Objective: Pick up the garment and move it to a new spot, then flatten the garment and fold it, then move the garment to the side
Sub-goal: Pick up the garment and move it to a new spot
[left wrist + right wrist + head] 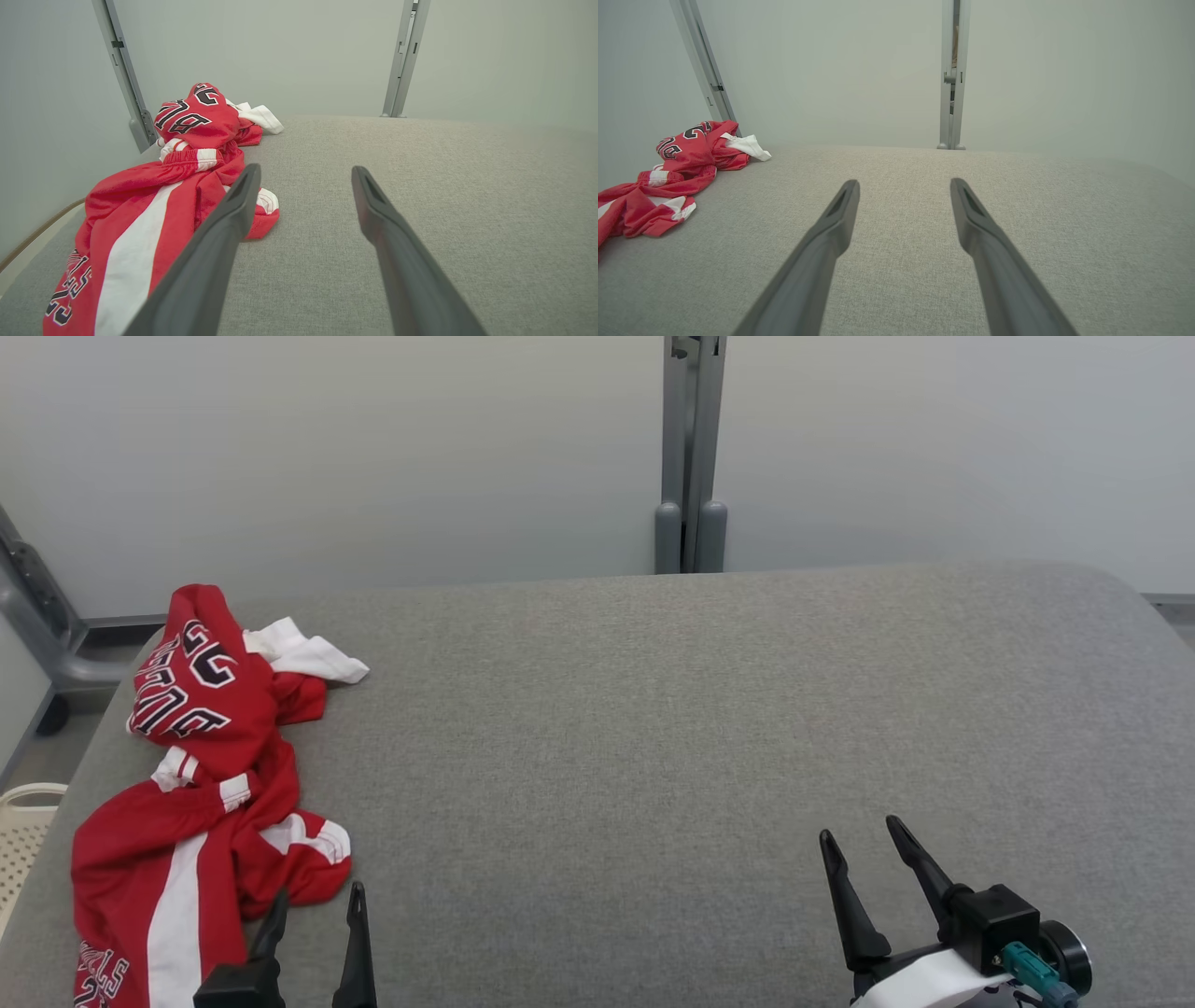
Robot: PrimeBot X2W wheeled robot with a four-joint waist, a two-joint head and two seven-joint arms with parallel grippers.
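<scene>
The red-and-white garment lies crumpled along the left edge of the grey fabric surface. The left hand is released, fingers spread, just beside the garment's near end and grasping nothing. The right hand is likewise released over bare fabric, well apart from the garment.

The garment is red, with wide white stripes and dark letters and numbers that are outlined in white. It is crumpled and not folded, and it is laid in a long heap along the left edge of the grey cloth surface. At its far end a white part is turned out to the right.
</scene>
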